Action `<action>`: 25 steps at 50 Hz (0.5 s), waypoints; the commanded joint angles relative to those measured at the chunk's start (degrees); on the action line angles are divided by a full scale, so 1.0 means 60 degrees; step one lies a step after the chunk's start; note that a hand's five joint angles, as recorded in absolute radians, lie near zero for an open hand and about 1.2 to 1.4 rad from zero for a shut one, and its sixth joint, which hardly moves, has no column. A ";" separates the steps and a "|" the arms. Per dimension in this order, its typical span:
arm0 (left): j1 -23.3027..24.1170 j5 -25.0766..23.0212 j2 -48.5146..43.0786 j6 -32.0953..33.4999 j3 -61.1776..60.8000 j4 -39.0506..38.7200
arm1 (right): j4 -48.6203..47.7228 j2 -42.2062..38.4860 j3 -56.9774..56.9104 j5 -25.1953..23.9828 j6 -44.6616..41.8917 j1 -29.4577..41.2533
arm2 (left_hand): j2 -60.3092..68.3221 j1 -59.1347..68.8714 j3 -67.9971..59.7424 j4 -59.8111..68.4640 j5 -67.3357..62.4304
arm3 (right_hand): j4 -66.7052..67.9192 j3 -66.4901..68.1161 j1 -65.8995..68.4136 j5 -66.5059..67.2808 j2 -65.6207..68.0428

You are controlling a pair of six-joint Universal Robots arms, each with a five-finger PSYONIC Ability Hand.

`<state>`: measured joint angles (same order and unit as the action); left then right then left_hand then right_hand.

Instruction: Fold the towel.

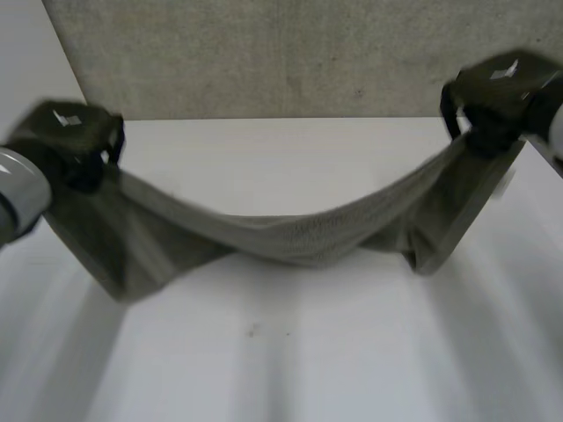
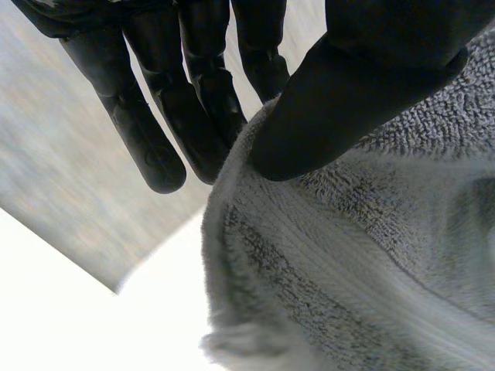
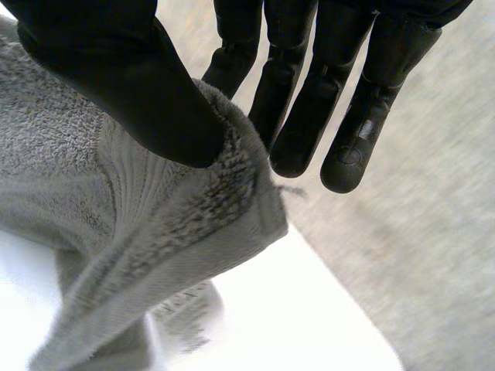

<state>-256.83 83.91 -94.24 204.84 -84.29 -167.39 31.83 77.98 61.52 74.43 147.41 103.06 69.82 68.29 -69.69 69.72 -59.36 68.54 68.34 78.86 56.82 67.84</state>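
A grey towel hangs in a sagging arc above the white table, held up at both ends. My left hand pinches one corner of the towel between its thumb and straight fingers. My right hand pinches the other corner of the towel the same way, thumb against fingers. The towel's middle droops low near the table, and loose flaps hang below each hand.
A grey carpeted floor lies beyond the table's far edge. The near half of the table is bare white surface.
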 commanded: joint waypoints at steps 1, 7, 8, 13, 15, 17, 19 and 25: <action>-0.0085 -0.0011 -0.2686 0.0005 0.0774 0.0023 | -0.0221 -0.2123 -0.0421 0.0500 -0.0136 0.0269 | 0.1697 0.1951 -0.1718 0.1713 -0.1774 | 0.1910 0.1944 0.0190 0.2197 0.2027; -0.0056 -0.0026 -0.4124 -0.0068 0.2967 -0.0370 | -0.1813 -0.3370 -0.1709 0.0602 0.0638 0.0475 | 0.1697 0.1951 -0.1718 0.1713 -0.1774 | 0.1910 0.1944 0.0190 0.2197 0.2027; -0.0056 -0.0025 -0.4127 -0.0068 0.2974 -0.0373 | -0.1819 -0.3372 -0.1713 0.0603 0.0642 0.0475 | 0.1697 0.1951 -0.1718 0.1713 -0.1774 | 0.1910 0.1944 0.0190 0.2197 0.2027; 0.0047 -0.0011 -0.4464 -0.0288 0.5450 -0.1823 | -0.4836 -0.3519 -0.2782 0.0925 0.1990 0.0490 | 0.1697 0.1951 -0.1718 0.1713 -0.1774 | 0.1910 0.1944 0.0190 0.2197 0.2027; 0.0120 0.0018 -0.4406 -0.0987 0.6675 -0.3368 | -0.7111 -0.3097 -0.3015 0.1493 0.2544 0.0475 | 0.1697 0.1951 -0.1718 0.1713 -0.1774 | 0.1910 0.1944 0.0190 0.2197 0.2027; 0.0120 0.0048 -0.4275 -0.1441 0.7028 -0.4043 | -0.7934 -0.2746 -0.2973 0.1656 0.2633 0.0475 | 0.1697 0.1951 -0.1718 0.1713 -0.1774 | 0.1910 0.1944 0.0190 0.2197 0.2027; 0.0120 0.0091 -0.4085 -0.1924 0.7235 -0.4543 | -0.8308 -0.2449 -0.2841 0.1745 0.2634 0.0490 | 0.1697 0.1951 -0.1718 0.1713 -0.1774 | 0.1910 0.1944 0.0190 0.2197 0.2027; -0.0011 0.0033 -0.3162 -0.3128 0.6173 -0.4535 | -0.7419 -0.1952 -0.2242 0.1352 0.2605 0.0461 | 0.1697 0.1951 -0.1718 0.1713 -0.1774 | 0.1910 0.1944 0.0190 0.2197 0.2027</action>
<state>-256.19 84.22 -118.41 193.39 -42.01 -193.17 -15.76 62.85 44.41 84.17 163.27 105.97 69.83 68.30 -69.71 69.73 -59.36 68.54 68.34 78.97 56.82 68.05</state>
